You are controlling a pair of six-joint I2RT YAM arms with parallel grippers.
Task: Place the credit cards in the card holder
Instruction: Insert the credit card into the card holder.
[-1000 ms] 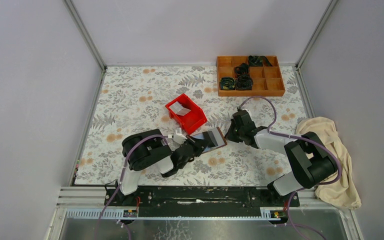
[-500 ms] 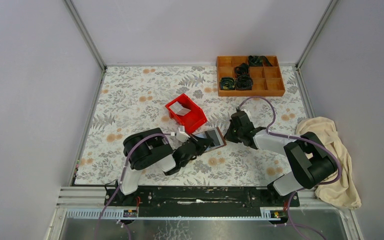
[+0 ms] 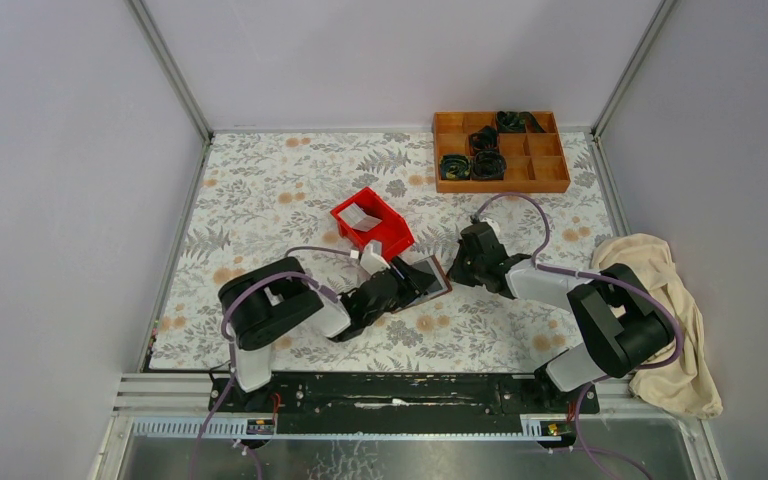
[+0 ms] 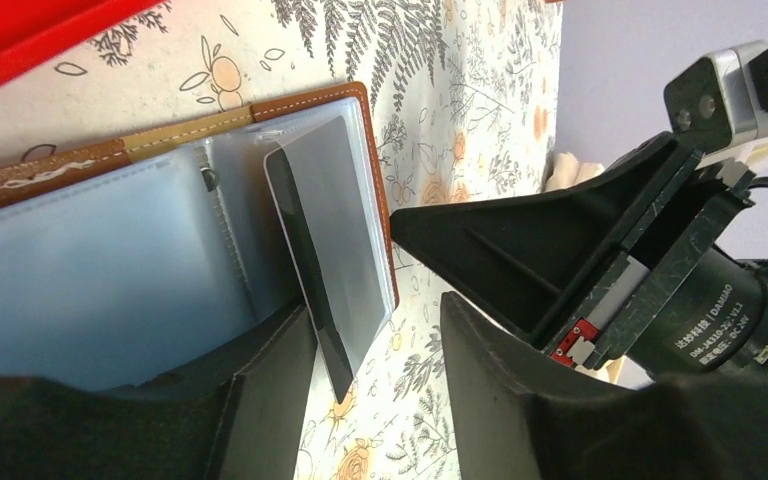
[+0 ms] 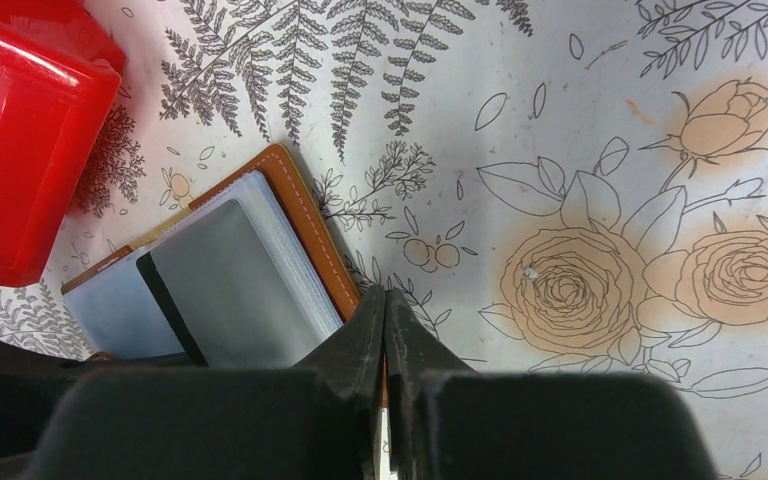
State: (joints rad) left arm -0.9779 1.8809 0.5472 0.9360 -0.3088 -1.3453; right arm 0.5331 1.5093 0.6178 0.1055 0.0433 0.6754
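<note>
The card holder (image 4: 80,260), brown leather with pale blue-grey sleeves, lies open on the floral table beside the red bin. A grey credit card (image 4: 335,230) with a dark edge stands partly in its outer sleeve, the lower corner sticking out. My left gripper (image 4: 375,310) is open around that corner, with a clear gap to the right finger. My right gripper (image 5: 385,300) is shut, its tip against the card holder's brown edge (image 5: 310,240). In the top view the two grippers (image 3: 407,280) (image 3: 452,272) meet at the card holder (image 3: 428,275). A white card (image 3: 363,217) lies in the red bin.
The red bin (image 3: 385,240) stands just behind the card holder. An orange wooden compartment tray (image 3: 500,180) with black items is at the back right. A beige cloth (image 3: 670,300) is bunched at the right edge, beside the right arm.
My left gripper has opened and let go of the grey card, which stays in the card holder's sleeve. The left arm's elbow has swung left. The right gripper stays shut.
</note>
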